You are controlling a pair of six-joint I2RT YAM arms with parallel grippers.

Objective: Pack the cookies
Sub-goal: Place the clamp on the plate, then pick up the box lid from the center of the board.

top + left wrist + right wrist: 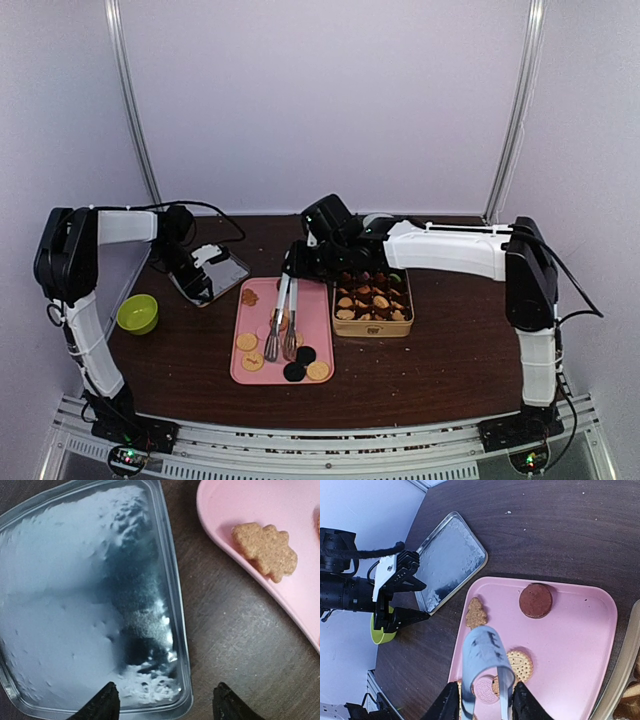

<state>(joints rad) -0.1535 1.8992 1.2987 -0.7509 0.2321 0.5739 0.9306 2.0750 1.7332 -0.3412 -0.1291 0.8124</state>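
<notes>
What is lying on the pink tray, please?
Loose cookies lie on the pink tray: several tan rounds, two black ones, a dark red one and a tan leaf-shaped one. The tongs cover the tray's middle, partly hiding a pink cookie there.

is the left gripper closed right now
No, the left gripper has its fingers spread wide apart beside the silver lid.

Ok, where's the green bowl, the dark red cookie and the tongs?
green bowl (137, 313): top view, its bare inside.
dark red cookie (536, 600): right wrist view, its middle.
tongs (481, 647): right wrist view, the grey bent band.
</notes>
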